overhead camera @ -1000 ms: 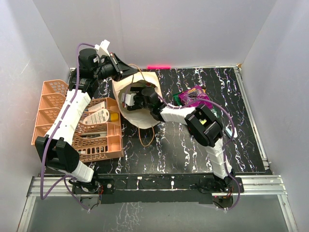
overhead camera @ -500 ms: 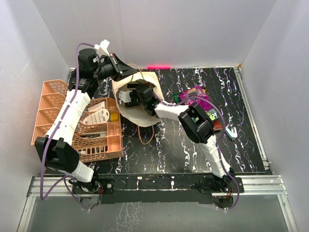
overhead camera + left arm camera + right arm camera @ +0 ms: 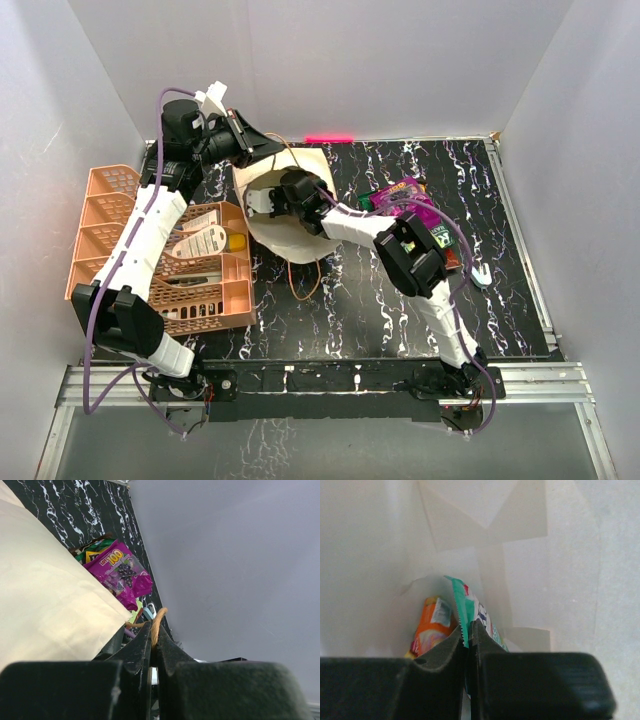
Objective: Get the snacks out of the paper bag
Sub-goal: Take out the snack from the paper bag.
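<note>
the paper bag sits toward the back of the black marbled table, just beside the orange basket, and the job looks partly done: a small pile of snacks already lies out on the table to the right of the bag, the magenta packet on top with a green packet tucked under it. inside the bag at least two are yet to come out, a teal packet and an orange packet down by the bottom fold. the right gripper is deep in the bag, fingers pinched shut on the teal packet's serrated edge; the left gripper is clamped on the bag's looped handle. the magenta packet reads "100" in yellow above pictured grapes; other print is too small to read
</note>
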Tool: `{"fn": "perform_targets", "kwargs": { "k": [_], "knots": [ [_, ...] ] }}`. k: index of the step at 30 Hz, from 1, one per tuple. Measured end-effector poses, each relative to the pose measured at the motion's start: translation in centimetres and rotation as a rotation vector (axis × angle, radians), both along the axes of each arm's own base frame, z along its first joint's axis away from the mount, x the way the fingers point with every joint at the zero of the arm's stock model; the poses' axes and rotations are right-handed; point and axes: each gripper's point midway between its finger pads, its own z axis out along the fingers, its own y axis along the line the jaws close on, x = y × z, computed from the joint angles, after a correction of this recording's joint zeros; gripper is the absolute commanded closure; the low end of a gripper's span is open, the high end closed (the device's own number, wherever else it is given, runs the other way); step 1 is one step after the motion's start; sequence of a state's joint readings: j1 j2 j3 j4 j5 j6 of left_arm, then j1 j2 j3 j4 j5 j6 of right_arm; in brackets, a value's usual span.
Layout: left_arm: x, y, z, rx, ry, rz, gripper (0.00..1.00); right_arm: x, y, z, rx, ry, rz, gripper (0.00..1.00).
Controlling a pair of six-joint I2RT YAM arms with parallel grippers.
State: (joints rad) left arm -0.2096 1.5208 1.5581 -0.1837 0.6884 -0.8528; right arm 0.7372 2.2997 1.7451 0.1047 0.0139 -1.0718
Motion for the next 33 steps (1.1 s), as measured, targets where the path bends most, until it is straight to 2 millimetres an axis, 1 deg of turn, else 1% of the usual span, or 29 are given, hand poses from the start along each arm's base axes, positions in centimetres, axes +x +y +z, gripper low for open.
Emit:
{"fn": "perform_targets", "kwargs": {
  "k": [2,5,9,16,20,24,26,29,32,33],
  "knots": [
    [0.0,0.0,0.2,0.003,-0.005,0.000,1.00,-1.0,-0.5,-0.2,-0.006,0.019,0.013,0.93],
    [0.0,0.1,0.5,0.002,-0.012,0.004,1.00,-2.9,-1.5,0.2,-0.010,0.037,0.036,0.92],
    [0.1,0.1,0.8,0.001,-0.021,0.009,1.00,-5.6,-2.7,2.0,0.014,0.018,0.056,0.92],
    [0.3,0.1,0.7,0.003,-0.020,0.017,1.00,-9.1,-3.6,6.4,0.128,-0.012,0.053,0.92],
    [0.4,0.1,0.6,0.002,-0.014,0.018,1.00,-11.8,-3.5,9.8,0.190,-0.030,0.082,0.92],
    [0.7,0.1,0.2,0.006,-0.004,0.022,1.00,-15.2,-2.7,13.0,0.256,-0.032,0.131,0.92],
    [0.7,0.1,0.0,0.008,0.000,0.024,1.00,-17.6,-2.2,14.7,0.303,0.002,0.155,0.92],
    [1.0,0.1,0.1,0.009,-0.003,0.028,1.00,-20.9,-2.2,17.7,0.391,0.053,0.174,0.92],
    [1.2,0.1,0.0,0.010,-0.001,0.031,1.00,-24.5,-2.9,21.6,0.516,0.111,0.193,0.92],
    [1.3,0.1,-0.1,0.011,0.001,0.031,1.00,-25.8,-3.4,23.2,0.578,0.145,0.194,0.92]
  ]
}}
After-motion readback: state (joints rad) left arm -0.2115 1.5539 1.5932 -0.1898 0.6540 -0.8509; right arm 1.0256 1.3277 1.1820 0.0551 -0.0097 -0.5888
